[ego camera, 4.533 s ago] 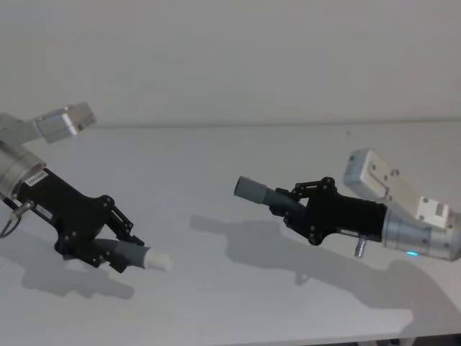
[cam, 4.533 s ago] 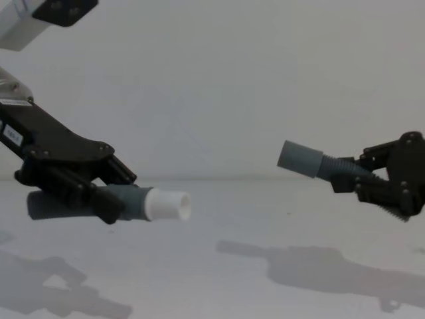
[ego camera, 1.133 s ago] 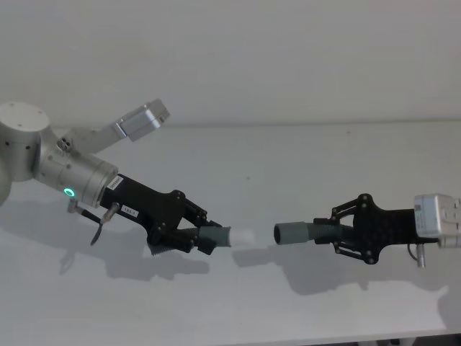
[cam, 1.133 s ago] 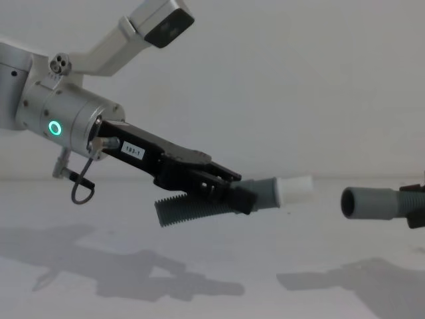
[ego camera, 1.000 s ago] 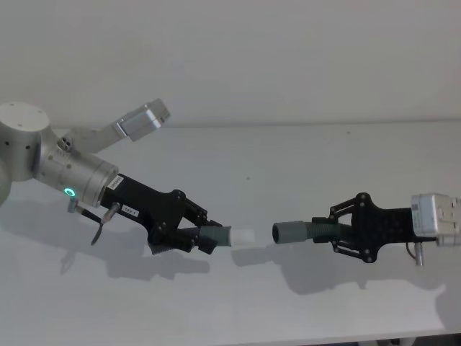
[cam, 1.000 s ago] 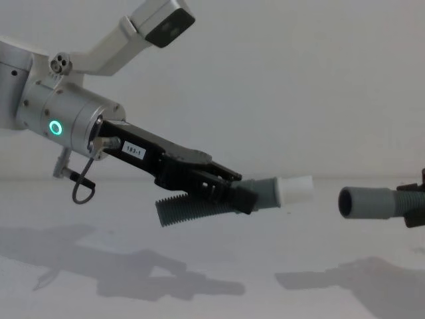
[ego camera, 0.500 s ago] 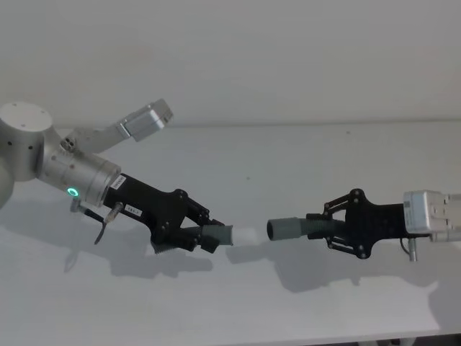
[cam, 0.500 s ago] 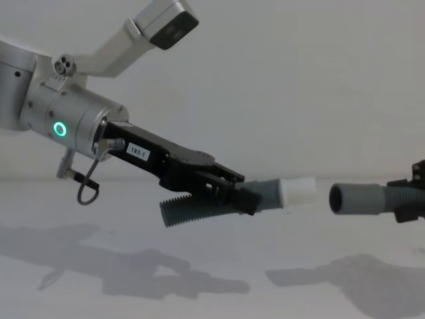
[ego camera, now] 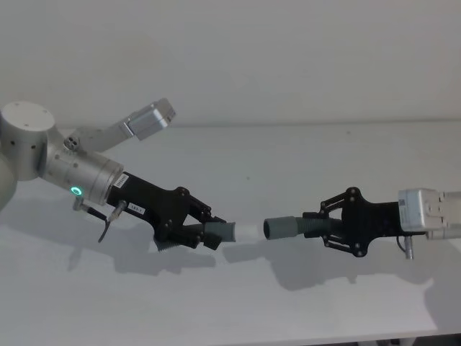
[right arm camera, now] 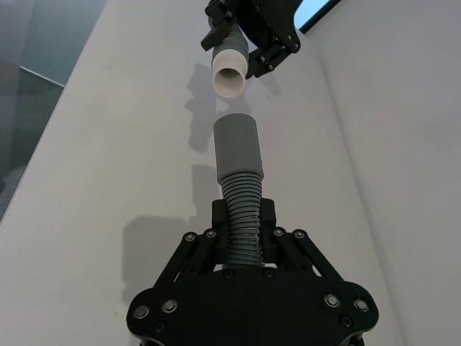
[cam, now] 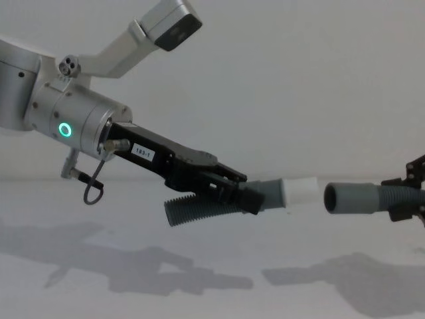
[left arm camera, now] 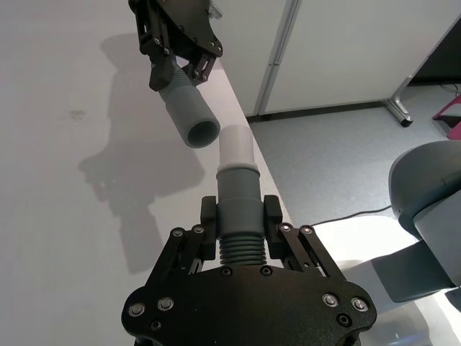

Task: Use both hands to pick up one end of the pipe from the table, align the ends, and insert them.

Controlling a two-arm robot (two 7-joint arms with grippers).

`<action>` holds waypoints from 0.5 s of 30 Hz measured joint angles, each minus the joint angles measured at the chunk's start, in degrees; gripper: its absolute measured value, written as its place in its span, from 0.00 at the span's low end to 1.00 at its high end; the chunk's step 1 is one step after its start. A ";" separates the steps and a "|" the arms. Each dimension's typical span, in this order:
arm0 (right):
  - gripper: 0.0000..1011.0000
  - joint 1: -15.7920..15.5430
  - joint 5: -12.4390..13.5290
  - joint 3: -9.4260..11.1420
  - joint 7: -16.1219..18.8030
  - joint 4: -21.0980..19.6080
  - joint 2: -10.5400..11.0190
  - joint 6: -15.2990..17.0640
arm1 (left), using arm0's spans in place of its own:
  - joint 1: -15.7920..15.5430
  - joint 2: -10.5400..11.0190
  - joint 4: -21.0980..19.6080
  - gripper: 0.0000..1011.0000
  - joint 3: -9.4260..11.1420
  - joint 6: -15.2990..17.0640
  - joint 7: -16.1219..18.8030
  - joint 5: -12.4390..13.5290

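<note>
Both ribbed dark grey hose pieces are being held clear above the plain white desk [ego camera: 288, 151]. The white-tipped piece [cam: 265, 194] is being pinched by the black left gripper [cam: 232, 187], the smooth grey open cuff [cam: 348, 197] by the right gripper [ego camera: 333, 225], tips facing across a small gap, apparently for lining up before insertion.

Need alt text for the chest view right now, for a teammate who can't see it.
The left end effector holds a ribbed hose piece whose white tip faces, across a small gap, the grey cuff held by the right end effector, above the table.
</note>
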 joint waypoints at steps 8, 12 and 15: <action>0.22 0.39 0.19 -0.46 0.33 0.25 -0.14 -0.04 | -0.12 -0.06 0.15 0.35 0.28 -0.18 0.59 -0.22; 0.22 0.56 0.29 -0.61 0.46 0.36 -0.17 -0.07 | -0.16 -0.15 0.30 0.35 0.38 -0.25 0.73 -0.29; 0.22 0.62 0.34 -0.70 0.50 0.41 -0.19 -0.08 | -0.19 -0.28 0.53 0.35 0.43 -0.33 0.80 -0.33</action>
